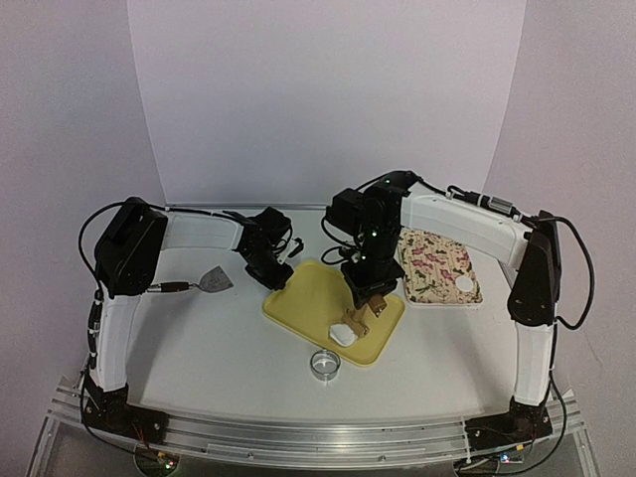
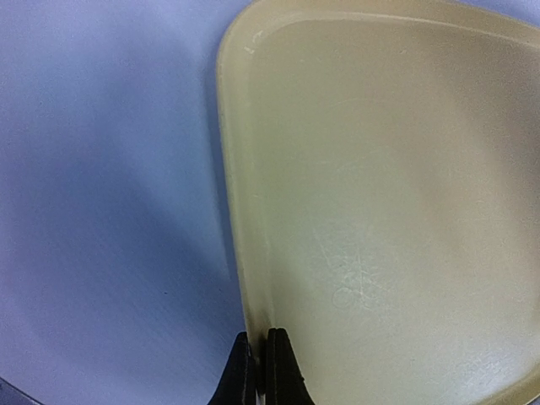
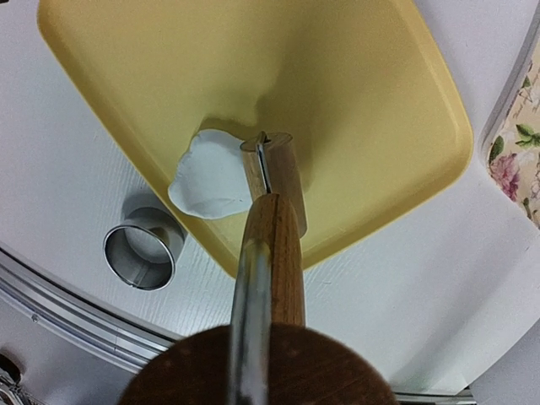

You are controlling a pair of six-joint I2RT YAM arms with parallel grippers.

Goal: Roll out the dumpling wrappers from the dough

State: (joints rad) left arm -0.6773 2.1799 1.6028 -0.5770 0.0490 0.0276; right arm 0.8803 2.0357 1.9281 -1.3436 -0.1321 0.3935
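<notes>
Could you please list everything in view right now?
board: one, yellow, centre.
dough: one lump, white, on the board's near part, against the roller.
roller: one, wooden, beside the dough.
ring cutter: one, shiny metal, just off the board's near edge.
mat: one, floral, right of the board.
dumpling wrapper: one, white, on the mat's near corner.
scraper: one, grey blade, left of the board.
left gripper: black, shut, at the board's left rim.
right gripper: black, closed on the roller.

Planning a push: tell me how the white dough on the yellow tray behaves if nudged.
Probably soft: the dough has an uneven, flattened outline beside the wooden roller. Lying low on the tray, it likely slides or smears, not rolls.
</notes>
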